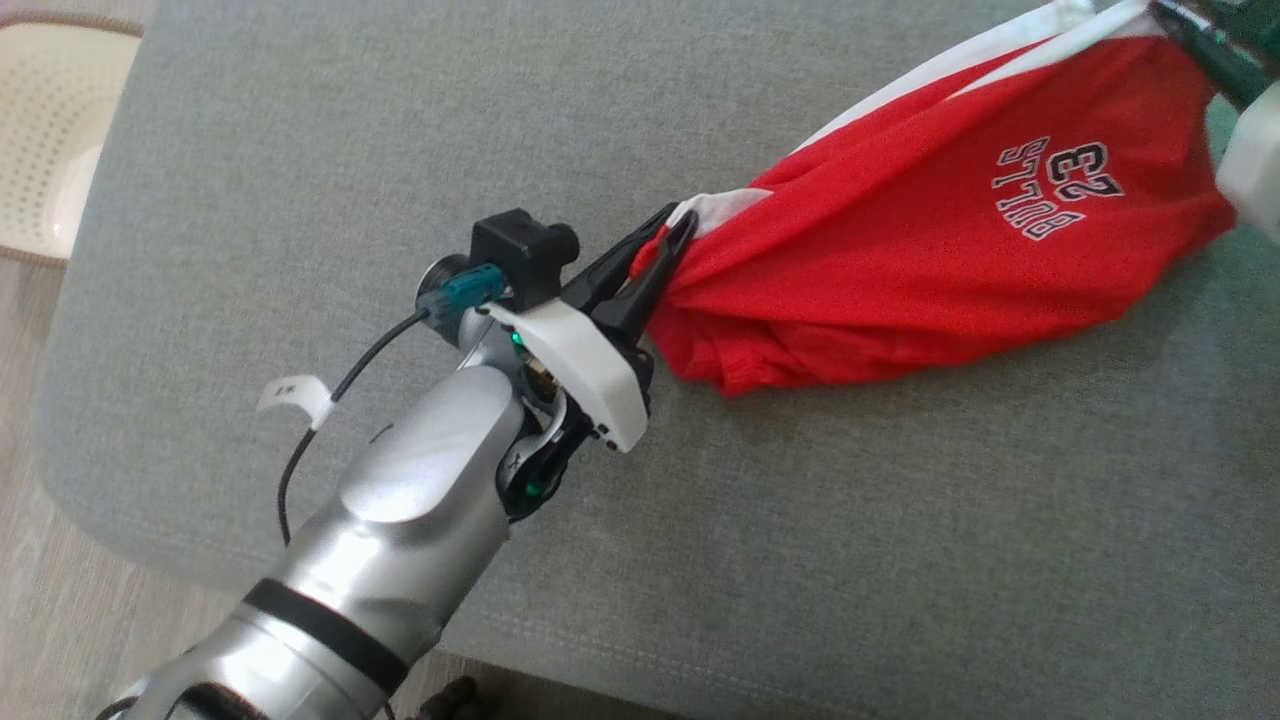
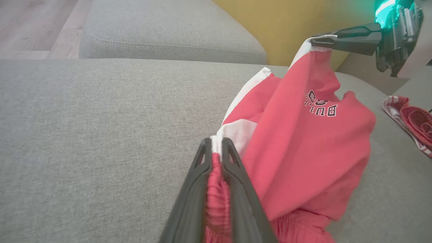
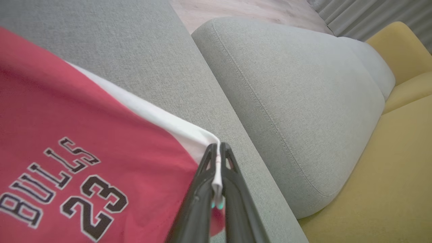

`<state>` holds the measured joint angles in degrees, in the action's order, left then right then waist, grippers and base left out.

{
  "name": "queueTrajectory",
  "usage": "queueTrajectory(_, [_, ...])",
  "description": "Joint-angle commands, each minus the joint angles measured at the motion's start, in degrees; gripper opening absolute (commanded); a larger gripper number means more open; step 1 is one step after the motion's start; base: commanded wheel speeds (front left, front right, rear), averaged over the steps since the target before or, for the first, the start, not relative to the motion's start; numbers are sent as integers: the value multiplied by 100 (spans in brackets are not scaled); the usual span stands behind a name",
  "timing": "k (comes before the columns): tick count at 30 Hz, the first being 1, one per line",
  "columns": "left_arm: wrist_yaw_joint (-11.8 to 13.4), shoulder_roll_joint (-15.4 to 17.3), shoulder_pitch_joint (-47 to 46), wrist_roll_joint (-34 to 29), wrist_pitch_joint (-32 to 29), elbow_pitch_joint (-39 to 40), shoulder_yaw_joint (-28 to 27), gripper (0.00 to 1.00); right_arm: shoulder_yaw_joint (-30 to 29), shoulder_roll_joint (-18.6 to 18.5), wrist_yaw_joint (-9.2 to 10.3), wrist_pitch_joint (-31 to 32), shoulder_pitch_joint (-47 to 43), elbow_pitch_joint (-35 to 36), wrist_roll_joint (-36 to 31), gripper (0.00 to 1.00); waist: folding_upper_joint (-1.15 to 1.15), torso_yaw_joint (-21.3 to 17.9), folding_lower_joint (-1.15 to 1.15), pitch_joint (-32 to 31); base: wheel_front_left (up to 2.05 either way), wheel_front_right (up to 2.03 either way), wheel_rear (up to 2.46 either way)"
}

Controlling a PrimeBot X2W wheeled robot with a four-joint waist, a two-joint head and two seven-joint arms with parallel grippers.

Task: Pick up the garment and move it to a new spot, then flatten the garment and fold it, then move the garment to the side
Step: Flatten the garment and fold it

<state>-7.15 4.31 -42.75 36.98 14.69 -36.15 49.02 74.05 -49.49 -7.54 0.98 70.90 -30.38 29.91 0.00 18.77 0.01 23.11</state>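
The garment [image 1: 930, 240] is a pair of red shorts with white side panels and "BULLS 23" printed in black and white. It hangs stretched between both grippers just above the grey sofa cushion [image 1: 300, 200]. My left gripper [image 1: 672, 232] is shut on the gathered red waistband with a bit of white panel, seen close up in the left wrist view [image 2: 216, 145]. At the upper right my right gripper [image 1: 1165, 12] is shut on a white corner of the garment [image 3: 101, 162], with the fabric edge pinched between its fingertips [image 3: 218, 148]. The garment's lower folds sag onto the cushion.
A cream perforated basket [image 1: 50, 140] stands on the wooden floor at the far left. A second red and white piece of cloth [image 2: 411, 125] lies on the cushion beyond the garment. Grey seat cushions [image 3: 290, 101] and a yellow backrest [image 3: 388, 175] border the sofa.
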Motion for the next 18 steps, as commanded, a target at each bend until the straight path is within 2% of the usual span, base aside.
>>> queueTrajectory(1, [-34, 70, -226, 7, 30, 92, -210, 0, -70, -83, 5, 8, 30, 2, -2, 0, 0, 66, -1, 83, 0, 0, 0])
queueTrajectory(4, [-34, 8, -305, 27, 30, 47, -175, 0, -70, -42, 5, -4, 108, -139, 58, 0, 0, 94, -1, 159, 0, 0, 0])
queueTrajectory(5, [-34, -8, -325, 38, 30, 29, -156, 4, -70, -24, 5, -31, 144, -196, 87, 22, 0, 98, -1, 179, 0, 0, 0])
queueTrajectory(6, [-34, -21, -346, 50, 30, 9, -141, 33, -70, -2, 5, -38, 174, -270, 134, 100, 0, 99, -1, 200, 0, 0, 0])
queueTrajectory(7, [-34, -32, -367, 53, 30, -11, -134, 86, -70, 19, 5, -36, 193, -336, 128, 100, 0, 100, -1, 216, 0, 0, 0])
queueTrajectory(8, [-34, -40, -385, 48, 30, -46, -137, 100, -70, 41, 5, -43, 210, -397, 117, 100, 0, 96, -1, 228, 0, 0, 0])
queueTrajectory(18, [-34, -20, -291, -59, 30, -207, -457, 100, -157, 452, 5, -983, 307, -1426, 676, 100, 0, -156, -1, 50, 0, 0, 0])
